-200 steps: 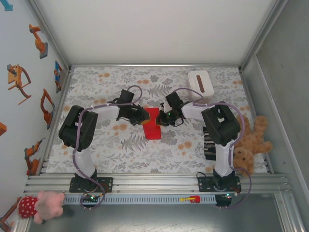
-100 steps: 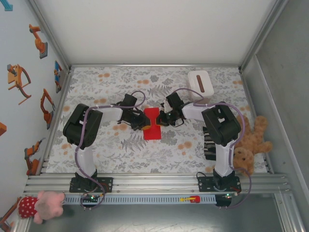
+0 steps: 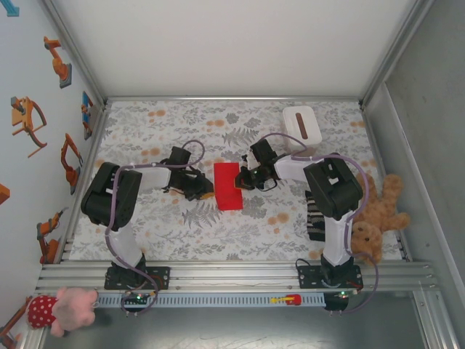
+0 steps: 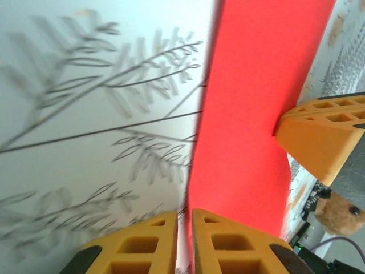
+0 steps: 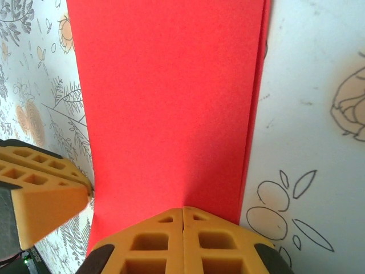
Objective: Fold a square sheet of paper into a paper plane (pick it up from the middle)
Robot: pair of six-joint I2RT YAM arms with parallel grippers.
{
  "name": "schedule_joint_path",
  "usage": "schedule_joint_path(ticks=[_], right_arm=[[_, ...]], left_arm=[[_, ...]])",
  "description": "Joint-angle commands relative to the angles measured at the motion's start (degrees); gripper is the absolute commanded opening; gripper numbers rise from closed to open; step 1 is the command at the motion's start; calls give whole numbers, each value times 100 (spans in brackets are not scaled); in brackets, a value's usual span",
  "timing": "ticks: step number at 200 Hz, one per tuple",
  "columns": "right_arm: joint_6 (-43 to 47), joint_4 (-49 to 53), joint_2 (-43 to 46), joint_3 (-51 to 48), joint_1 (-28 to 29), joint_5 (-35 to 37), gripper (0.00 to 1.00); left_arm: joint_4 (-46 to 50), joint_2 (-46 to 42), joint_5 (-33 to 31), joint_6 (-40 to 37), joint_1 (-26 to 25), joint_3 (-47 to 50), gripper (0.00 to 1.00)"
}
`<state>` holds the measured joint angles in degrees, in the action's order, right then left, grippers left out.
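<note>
The red sheet of paper (image 3: 227, 185) lies flat at mid-table, folded into a narrow rectangle; a doubled edge shows along one side in the right wrist view (image 5: 171, 103). My right gripper (image 3: 244, 178) is shut, and its tips (image 5: 182, 210) rest on the paper's right edge. My left gripper (image 3: 202, 190) sits just left of the paper, apart from it. Its jaws (image 4: 183, 216) are closed to a thin slit with nothing between them, and the paper (image 4: 256, 114) lies beyond. The right gripper's finger (image 4: 325, 137) shows across the sheet.
A white box (image 3: 301, 125) with a dark slot stands at the back right. A brown teddy bear (image 3: 378, 214) lies at the table's right edge beside a dark object (image 3: 316, 218). A pink plush toy (image 3: 62, 307) sits off the front left corner.
The raised part of the paper has dropped flat into a neat rectangle. My left gripper has drawn back to the left, off the paper. The right gripper has stayed at the paper's right edge.
</note>
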<state>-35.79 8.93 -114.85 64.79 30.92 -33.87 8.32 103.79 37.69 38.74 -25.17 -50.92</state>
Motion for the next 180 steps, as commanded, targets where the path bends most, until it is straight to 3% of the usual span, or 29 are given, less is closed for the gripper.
schedule_joint_path(ticks=[1, 29, 76, 124, 180], right_arm=[[38, 1127, -644, -500, -139, 1372, 0], [-37, 1018, -635, -594, -139, 1357, 0], [-86, 909, -656, -677, -139, 1328, 0], [-68, 909, -679, -669, -139, 1339, 0], [-60, 961, -724, -694, -147, 1448, 0]], left_arm=[[-70, -309, -166, 211, -267, -74, 15], [-452, -45, -111, 549, -664, -369, 15], [-702, 482, 133, 788, -858, -393, 15], [-175, 312, -146, 406, -807, -31, 15], [25, -367, -238, 207, -342, 851, 15]])
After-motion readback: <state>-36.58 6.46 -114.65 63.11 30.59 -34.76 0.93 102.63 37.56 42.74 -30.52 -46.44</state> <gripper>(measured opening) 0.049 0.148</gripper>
